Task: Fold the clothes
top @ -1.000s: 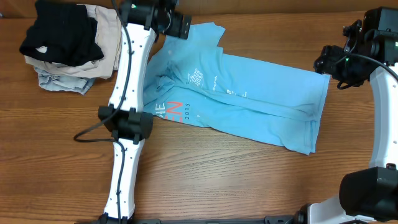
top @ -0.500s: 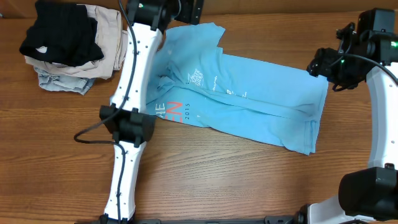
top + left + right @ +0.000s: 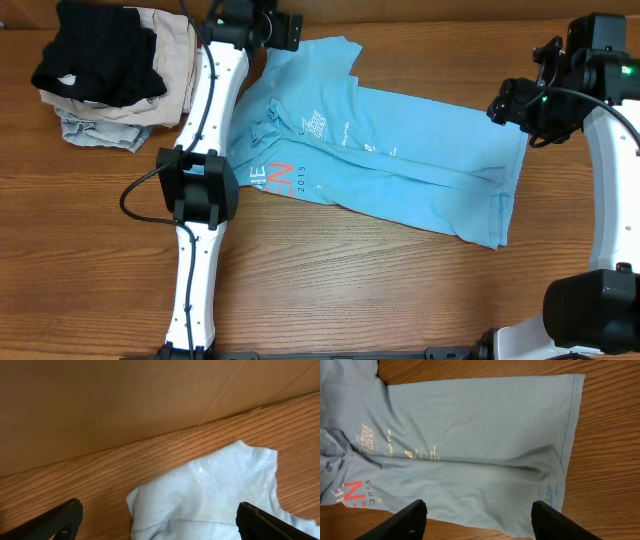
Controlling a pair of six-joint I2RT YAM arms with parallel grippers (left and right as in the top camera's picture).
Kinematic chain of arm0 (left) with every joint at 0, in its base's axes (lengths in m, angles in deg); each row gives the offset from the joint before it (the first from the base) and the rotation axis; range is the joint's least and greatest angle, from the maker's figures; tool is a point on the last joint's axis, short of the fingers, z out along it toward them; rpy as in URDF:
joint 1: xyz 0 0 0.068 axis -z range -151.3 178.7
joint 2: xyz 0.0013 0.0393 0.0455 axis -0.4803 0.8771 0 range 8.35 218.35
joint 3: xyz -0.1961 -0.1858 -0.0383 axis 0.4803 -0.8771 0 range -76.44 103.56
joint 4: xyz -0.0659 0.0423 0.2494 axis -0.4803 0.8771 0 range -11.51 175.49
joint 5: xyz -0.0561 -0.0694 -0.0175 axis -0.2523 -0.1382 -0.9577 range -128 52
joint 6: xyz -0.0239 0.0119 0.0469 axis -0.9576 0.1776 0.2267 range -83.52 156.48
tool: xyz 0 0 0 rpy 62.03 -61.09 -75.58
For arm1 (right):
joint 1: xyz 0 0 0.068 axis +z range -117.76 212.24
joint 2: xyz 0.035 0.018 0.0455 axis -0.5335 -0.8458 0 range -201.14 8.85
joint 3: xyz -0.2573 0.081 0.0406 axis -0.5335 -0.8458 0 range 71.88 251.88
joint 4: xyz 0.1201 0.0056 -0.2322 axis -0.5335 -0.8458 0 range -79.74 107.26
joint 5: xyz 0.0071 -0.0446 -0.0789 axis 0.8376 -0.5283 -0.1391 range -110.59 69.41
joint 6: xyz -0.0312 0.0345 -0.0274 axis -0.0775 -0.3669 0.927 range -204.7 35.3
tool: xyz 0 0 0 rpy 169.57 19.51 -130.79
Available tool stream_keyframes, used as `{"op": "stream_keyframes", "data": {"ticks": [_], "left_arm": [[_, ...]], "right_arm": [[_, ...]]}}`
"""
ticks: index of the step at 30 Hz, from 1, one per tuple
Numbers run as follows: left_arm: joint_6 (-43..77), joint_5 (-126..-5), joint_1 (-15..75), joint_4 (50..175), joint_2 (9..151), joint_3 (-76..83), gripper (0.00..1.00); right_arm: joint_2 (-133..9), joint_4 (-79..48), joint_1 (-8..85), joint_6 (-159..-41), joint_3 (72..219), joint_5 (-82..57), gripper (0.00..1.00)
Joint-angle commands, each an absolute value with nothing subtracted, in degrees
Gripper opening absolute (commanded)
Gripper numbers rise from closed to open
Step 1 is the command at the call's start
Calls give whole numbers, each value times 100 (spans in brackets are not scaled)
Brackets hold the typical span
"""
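The clothes, a light sky-blue T-shirt (image 3: 400, 150), lie flat across the middle of the table, with a long crease along the body and "2015" lettering near the left edge. My left gripper (image 3: 288, 30) hovers open over the shirt's far left corner. In the left wrist view its fingertips (image 3: 65, 517) stand wide apart with that shirt corner (image 3: 210, 490) between them, untouched. My right gripper (image 3: 512, 100) hangs open above the shirt's right hem. In the right wrist view the shirt (image 3: 470, 435) spreads out beyond the open gripper (image 3: 480, 520), which holds nothing.
A pile of folded garments sits at the far left: black (image 3: 100, 50) on top, beige (image 3: 175, 55) beneath, pale denim (image 3: 95, 128) at the bottom. A brown wall (image 3: 125, 400) runs along the table's far edge. A black cable (image 3: 135, 205) loops beside the left arm.
The left gripper swung a little along the far edge and came back over the shirt's far left corner. The right gripper drifted slightly left. The shirt has not moved.
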State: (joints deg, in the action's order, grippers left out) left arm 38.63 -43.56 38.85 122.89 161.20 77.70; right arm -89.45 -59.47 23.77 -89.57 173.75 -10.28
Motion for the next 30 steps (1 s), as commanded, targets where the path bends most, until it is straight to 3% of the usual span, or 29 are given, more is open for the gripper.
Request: {"op": "stream_keyframes", "data": {"ticks": [1,7,30], "left_arm": [[4016,-4396,3918,12099,16496,7733,100],[4016,-4409,3916,11739,16828,7735,100],[3904,-4439,3872,11028,17401,7733,99]], "right_arm": [[-8932,-5954,2432,-8937,17360,-980,71],[-8932,-5952,2432,-8935,17360,-1000,76],[-8932,-5737,2432,-8933,17360,-1000,77]]}}
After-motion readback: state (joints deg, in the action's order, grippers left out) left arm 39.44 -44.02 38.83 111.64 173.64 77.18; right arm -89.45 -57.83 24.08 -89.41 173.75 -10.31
